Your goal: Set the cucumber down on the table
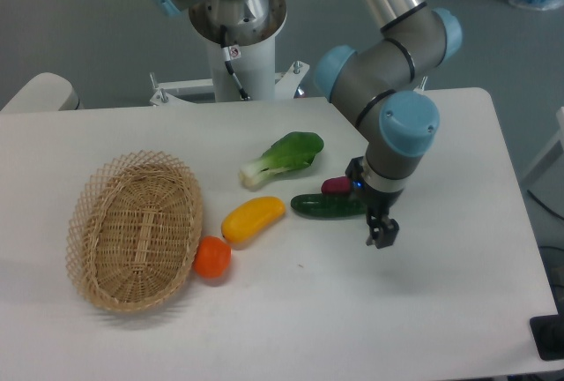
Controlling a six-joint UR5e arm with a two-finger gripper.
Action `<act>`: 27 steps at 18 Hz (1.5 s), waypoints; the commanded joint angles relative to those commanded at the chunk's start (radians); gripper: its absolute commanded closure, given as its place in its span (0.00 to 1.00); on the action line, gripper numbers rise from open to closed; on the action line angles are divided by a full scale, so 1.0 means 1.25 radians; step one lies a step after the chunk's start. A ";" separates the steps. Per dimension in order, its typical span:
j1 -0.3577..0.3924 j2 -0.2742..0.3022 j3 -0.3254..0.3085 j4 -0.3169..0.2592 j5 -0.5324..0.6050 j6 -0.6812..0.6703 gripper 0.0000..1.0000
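The dark green cucumber (327, 206) lies flat on the white table (441, 310), right of centre. My gripper (382, 233) hangs just to the right of the cucumber's right end, a little lower in the picture, and is apart from it. It holds nothing. Its fingers are seen nearly end-on, and they are open.
A purple-red vegetable (337, 185) lies just behind the cucumber. A bok choy (284, 158) is farther back. A yellow vegetable (253, 219) and an orange one (212, 257) lie to the left. The wicker basket (134, 228) stands at the left.
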 joint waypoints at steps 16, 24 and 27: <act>-0.016 -0.158 0.323 -0.189 0.026 -0.096 0.00; -0.029 -0.158 0.314 -0.185 0.033 -0.093 0.00; -0.031 -0.158 0.314 -0.184 0.036 -0.093 0.00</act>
